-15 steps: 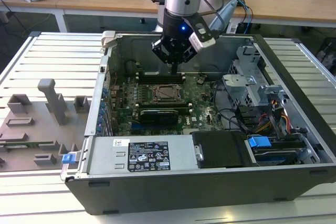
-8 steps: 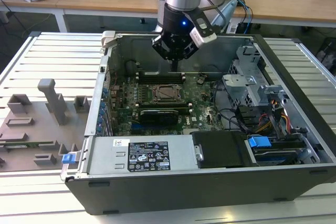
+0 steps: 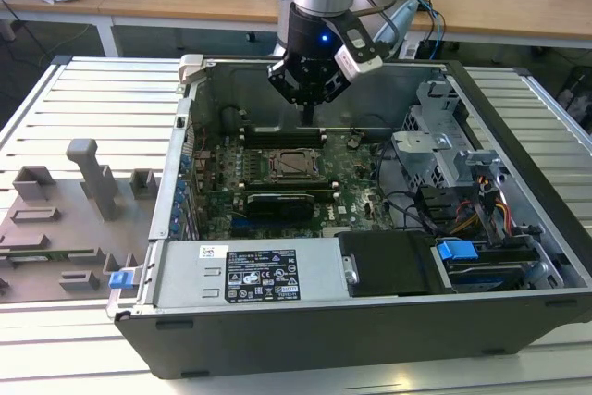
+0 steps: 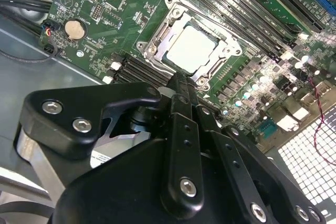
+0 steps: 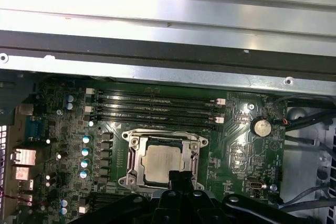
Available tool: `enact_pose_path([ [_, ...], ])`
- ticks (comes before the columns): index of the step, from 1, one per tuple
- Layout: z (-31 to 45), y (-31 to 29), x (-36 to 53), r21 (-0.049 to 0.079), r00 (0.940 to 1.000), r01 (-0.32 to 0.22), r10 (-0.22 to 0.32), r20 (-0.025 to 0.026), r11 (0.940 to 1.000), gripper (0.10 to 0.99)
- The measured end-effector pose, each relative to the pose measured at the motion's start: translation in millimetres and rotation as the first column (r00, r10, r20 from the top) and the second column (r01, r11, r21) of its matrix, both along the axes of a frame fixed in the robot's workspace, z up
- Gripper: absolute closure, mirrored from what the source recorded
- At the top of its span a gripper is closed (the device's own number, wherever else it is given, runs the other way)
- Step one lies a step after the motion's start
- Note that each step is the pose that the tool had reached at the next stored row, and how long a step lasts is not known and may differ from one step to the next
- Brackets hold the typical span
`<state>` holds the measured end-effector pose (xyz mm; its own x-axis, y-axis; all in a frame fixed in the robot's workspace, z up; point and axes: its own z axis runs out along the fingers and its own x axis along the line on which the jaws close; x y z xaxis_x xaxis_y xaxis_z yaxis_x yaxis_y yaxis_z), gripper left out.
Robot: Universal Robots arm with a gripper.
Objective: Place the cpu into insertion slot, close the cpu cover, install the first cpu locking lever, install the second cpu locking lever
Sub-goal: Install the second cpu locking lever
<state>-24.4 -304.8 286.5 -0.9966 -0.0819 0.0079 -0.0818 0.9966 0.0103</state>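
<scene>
Both wrist views showed me the cpu seated in the insertion slot, cover down around it, just beneath my claw, whose fingers were clenched together on nothing, above the motherboard.

In both wrist views the hand covers the near edge of the socket and one corner of the chip. The levers lie down along the socket.
</scene>
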Motion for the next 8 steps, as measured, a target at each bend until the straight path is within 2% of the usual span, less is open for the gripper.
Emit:
enact_pose_path([
  [8, 0.1, -1.7, 0.0, 0.0, 1.0, 0.0, 0.0, -0.0001, 1.0, 0.98],
])
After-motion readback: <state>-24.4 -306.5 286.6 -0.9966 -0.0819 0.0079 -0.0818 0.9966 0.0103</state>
